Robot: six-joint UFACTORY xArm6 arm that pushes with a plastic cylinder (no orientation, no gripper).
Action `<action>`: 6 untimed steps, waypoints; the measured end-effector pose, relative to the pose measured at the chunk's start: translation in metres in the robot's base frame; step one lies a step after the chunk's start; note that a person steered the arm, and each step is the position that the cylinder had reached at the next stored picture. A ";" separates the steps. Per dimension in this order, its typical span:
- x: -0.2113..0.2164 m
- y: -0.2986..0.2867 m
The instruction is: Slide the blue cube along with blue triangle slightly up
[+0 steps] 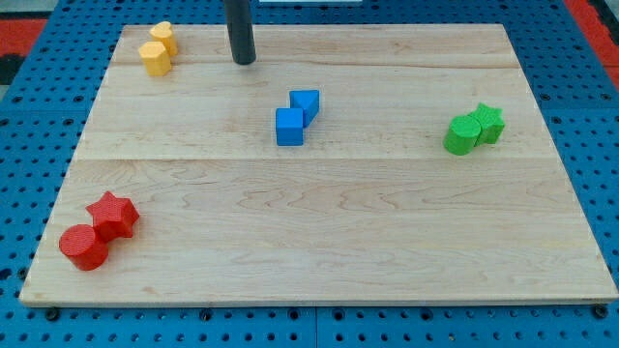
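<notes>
A blue cube point(288, 127) sits near the middle of the wooden board point(319, 242). A second blue block, the blue triangle point(306, 103), touches the cube's upper right corner. My tip point(244, 61) is the lower end of a dark rod near the view's top. It stands above and to the left of the two blue blocks, well apart from them and touching no block.
Two yellow blocks point(158, 49) sit at the top left, left of my tip. A green cylinder point(461, 135) and a green star point(488, 123) sit together at the right. A red star point(112, 215) and a red cylinder point(83, 247) sit at the bottom left.
</notes>
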State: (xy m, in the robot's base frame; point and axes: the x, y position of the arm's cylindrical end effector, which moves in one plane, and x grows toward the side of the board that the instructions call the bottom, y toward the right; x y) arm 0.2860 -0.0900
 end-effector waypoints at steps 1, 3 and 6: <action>0.030 0.000; 0.077 0.000; 0.120 0.005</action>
State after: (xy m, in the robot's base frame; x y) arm 0.4064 -0.0855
